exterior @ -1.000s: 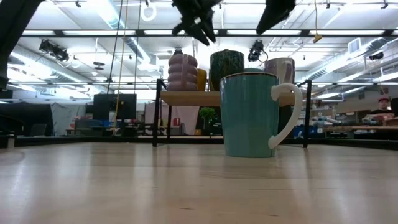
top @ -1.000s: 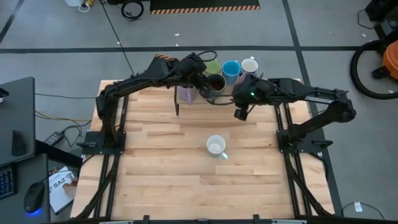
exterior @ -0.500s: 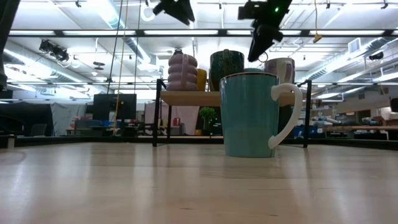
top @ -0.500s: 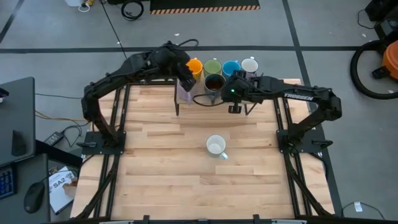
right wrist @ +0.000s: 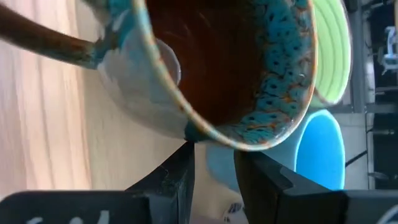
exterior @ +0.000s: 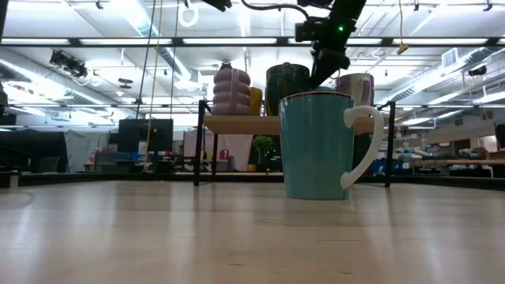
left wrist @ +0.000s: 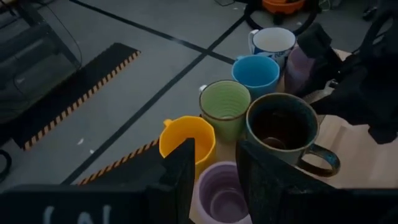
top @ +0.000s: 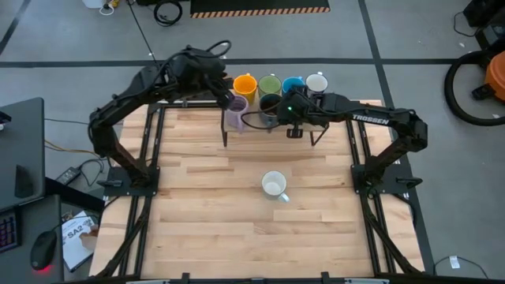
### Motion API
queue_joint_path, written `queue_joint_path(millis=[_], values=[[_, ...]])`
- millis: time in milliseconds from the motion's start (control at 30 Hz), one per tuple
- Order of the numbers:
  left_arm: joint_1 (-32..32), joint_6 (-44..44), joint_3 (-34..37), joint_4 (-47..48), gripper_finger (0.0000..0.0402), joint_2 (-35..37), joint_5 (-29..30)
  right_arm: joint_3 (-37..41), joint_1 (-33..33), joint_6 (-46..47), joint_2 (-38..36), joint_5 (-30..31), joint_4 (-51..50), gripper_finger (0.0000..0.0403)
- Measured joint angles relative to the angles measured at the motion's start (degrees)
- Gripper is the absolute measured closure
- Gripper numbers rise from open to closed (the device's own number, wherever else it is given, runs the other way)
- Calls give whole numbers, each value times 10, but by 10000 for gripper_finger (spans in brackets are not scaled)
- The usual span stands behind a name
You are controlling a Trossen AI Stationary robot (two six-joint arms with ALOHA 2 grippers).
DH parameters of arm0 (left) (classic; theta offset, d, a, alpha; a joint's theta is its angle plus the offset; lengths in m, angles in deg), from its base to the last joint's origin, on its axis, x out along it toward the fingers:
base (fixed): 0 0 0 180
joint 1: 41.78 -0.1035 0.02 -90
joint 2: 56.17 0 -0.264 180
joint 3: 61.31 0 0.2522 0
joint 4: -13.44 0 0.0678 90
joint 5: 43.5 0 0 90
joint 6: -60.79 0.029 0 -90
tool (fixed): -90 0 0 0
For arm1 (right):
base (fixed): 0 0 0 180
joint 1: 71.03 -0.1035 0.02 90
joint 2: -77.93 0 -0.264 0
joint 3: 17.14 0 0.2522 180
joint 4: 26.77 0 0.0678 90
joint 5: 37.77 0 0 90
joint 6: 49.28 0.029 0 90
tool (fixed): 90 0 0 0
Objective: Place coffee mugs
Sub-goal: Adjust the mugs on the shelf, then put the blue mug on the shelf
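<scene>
Several coffee mugs stand on a small raised shelf at the table's far edge: orange, green, blue, white, dark brown and lilac. Another lilac mug shows partly behind my right arm. A teal mug stands alone mid-table. My left gripper hovers open above the lilac mug. My right gripper is open, tilted down at the dark brown mug's rim. My right gripper's fingertips stand right at the dark brown mug's rim, on the side away from its handle. I cannot tell whether they touch it. The mug stands upright on the shelf.
The shelf's dark legs stand on the tabletop below the mugs. The near half of the wooden table is bare around the teal mug. Both arms' frames run along the table's left and right edges.
My left gripper has risen and drawn back toward the table's far left, away from the mugs; the lilac mug stays on the shelf. My right gripper has moved toward the far edge and leftward, sunk toward the dark brown mug, and rolled at the wrist.
</scene>
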Motion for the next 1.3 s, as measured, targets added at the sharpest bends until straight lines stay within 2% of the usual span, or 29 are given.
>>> queue_joint_path(millis=[133, 767, 900, 1033, 1200, 1300], values=[[0, 11, 0, -2, 279, 3, 1, 0, 0, -8, 3, -29, 22, 285], [1, 25, 0, -3, 279, 7, -5, 0, 21, -38, 3, -88, 86, 291], [1, 25, 0, 1, 279, 7, -23, 0, 19, -37, -2, -53, 85, 291], [5, 24, 0, 7, 279, 8, -48, 0, 0, -37, -36, -5, 85, 291], [23, 18, 0, 9, 279, 11, -51, 0, -36, 42, -85, -30, 70, 291], [35, 14, 0, 10, 279, 10, -52, 0, -61, 118, -107, -103, 47, 291]])
